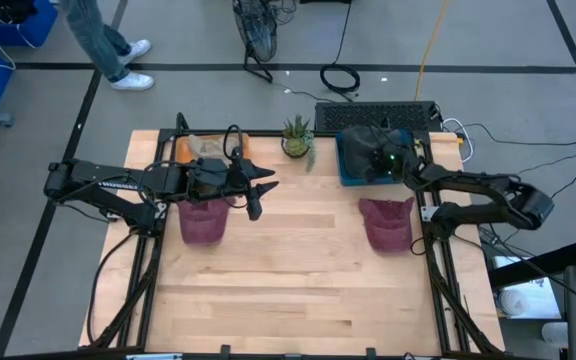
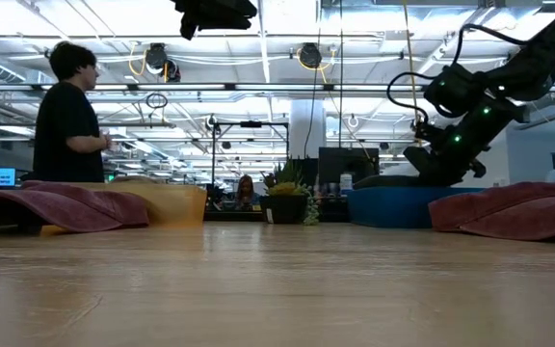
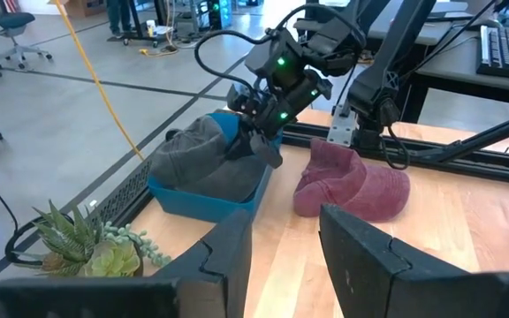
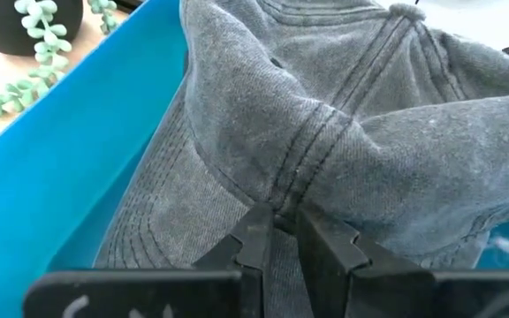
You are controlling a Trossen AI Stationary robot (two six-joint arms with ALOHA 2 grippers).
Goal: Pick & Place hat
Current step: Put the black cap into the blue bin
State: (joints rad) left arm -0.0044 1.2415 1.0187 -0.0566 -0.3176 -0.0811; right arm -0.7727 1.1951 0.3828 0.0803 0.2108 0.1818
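Observation:
A grey hat [image 4: 325,115] lies in the blue bin [image 1: 353,170] at the far right; it also shows in the left wrist view [image 3: 201,159]. My right gripper [image 4: 281,225] is down in the bin, shut on the grey hat. A maroon hat [image 1: 388,222] lies on the table near the bin, and another maroon hat [image 1: 203,220] lies on the left. My left gripper [image 1: 258,192] hangs open and empty above the table beside the left maroon hat; its wrist view [image 3: 285,238] looks toward the bin. My right gripper pinches a raised fold of the grey hat's crown, at a stitched seam [image 4: 294,190], between its two fingertips. The fingers [image 3: 268,150] slant down into the bin from the table's right side. The rest of the hat rests in the blue bin [image 3: 197,199].
A tan bin [image 1: 208,148] stands at the far left and a small potted plant [image 1: 296,138] at the far middle. A black perforated panel lies beyond the far edge. A person [image 2: 66,120] stands beyond the table. The table's near half is bare wood [image 1: 288,290].

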